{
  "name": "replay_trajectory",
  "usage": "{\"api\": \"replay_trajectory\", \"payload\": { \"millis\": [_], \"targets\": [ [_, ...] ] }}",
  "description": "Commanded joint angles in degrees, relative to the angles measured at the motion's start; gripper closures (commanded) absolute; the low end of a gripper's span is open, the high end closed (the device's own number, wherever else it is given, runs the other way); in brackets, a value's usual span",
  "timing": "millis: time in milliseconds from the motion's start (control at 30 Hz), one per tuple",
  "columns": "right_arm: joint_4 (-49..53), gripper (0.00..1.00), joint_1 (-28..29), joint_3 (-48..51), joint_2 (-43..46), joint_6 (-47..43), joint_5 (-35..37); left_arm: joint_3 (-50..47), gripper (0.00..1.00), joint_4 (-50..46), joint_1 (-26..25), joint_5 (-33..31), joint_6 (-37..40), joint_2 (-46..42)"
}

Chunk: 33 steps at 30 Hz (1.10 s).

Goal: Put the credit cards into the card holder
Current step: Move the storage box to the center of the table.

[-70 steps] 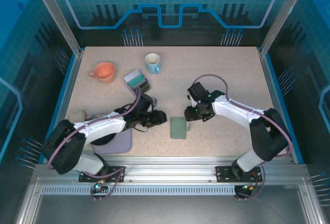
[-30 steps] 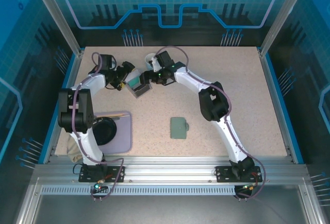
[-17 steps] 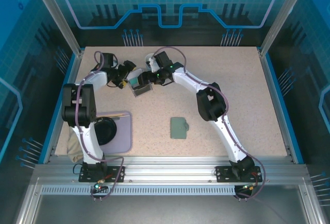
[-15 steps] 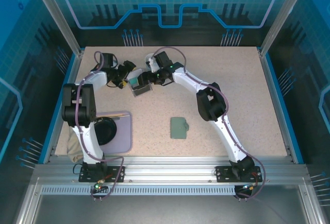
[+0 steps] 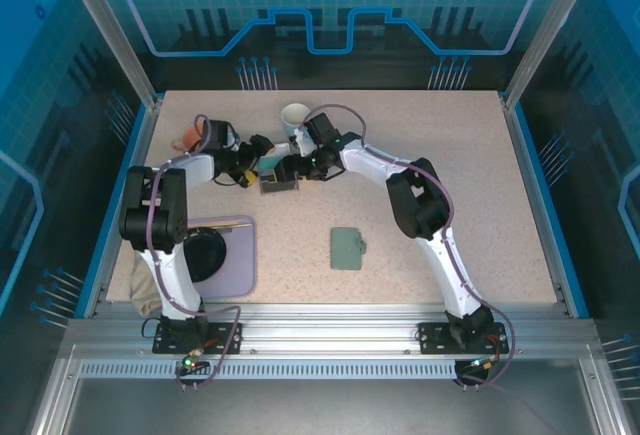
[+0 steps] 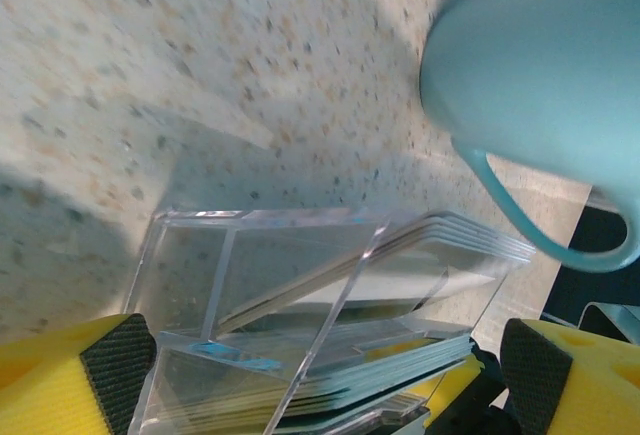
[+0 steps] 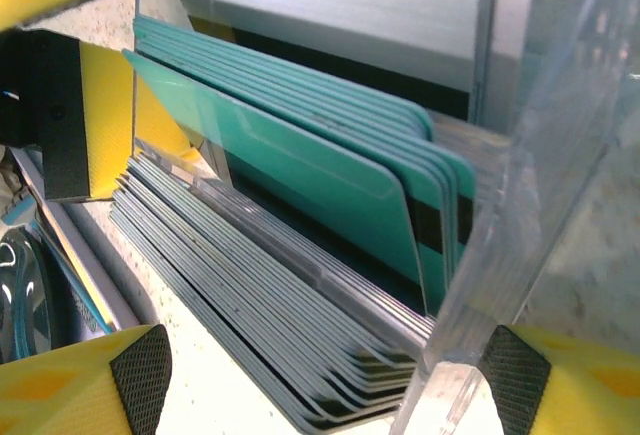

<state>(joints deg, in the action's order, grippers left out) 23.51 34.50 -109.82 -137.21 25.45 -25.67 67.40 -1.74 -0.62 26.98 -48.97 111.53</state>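
Several credit cards (image 7: 300, 175), teal-green in front of white-grey ones (image 7: 250, 325), lean inside a small clear box (image 5: 278, 179) at the back left of the table. My left gripper (image 5: 254, 162) reaches the box from the left. Its jaws (image 6: 325, 375) stand wide around the box (image 6: 300, 295), with a gap at the right pad (image 6: 525, 370). From the right comes my right gripper (image 5: 294, 168), also open (image 7: 325, 375) around the cards, its right pad (image 7: 510, 375) beside the clear wall. The sage card holder (image 5: 346, 248) lies shut mid-table, apart from both.
A light blue mug (image 5: 295, 117) stands just behind the box, close to my left fingers (image 6: 540, 75). An orange mug (image 5: 186, 139) sits at the far left. A purple tray (image 5: 242, 255) with a black bowl (image 5: 205, 252) lies front left.
The clear box has slid toward the front and turned. Both grippers came along with it, staying on either side, and their jaws have opened wider.
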Motion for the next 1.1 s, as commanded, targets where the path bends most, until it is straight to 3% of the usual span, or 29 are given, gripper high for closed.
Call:
{"api": "replay_trajectory", "payload": {
  "millis": [0,300,567,867,1067],
  "targets": [
    [-6.95,0.16,1.88,4.89,6.98,0.72,-1.90,-0.42,0.07,1.50,-3.74,7.06,1.50,-2.06],
    [-17.67,0.16,-1.35,29.83,21.11,6.08,0.46,-0.74,0.07,3.27,-12.48,7.25,1.40,-1.17],
    [-25.01,0.15,-8.93,50.68,33.81,10.46,0.55,9.90,0.07,2.40,-21.83,7.31,-0.52,6.87],
    [-25.59,0.15,-16.02,62.71,44.05,12.08,-0.70,29.76,0.07,-3.95,-30.40,8.66,-1.33,19.41],
    [-21.84,0.14,-16.65,65.49,48.70,11.49,0.76,40.50,0.07,-10.84,-31.78,7.48,0.24,24.36]
  ]
}}
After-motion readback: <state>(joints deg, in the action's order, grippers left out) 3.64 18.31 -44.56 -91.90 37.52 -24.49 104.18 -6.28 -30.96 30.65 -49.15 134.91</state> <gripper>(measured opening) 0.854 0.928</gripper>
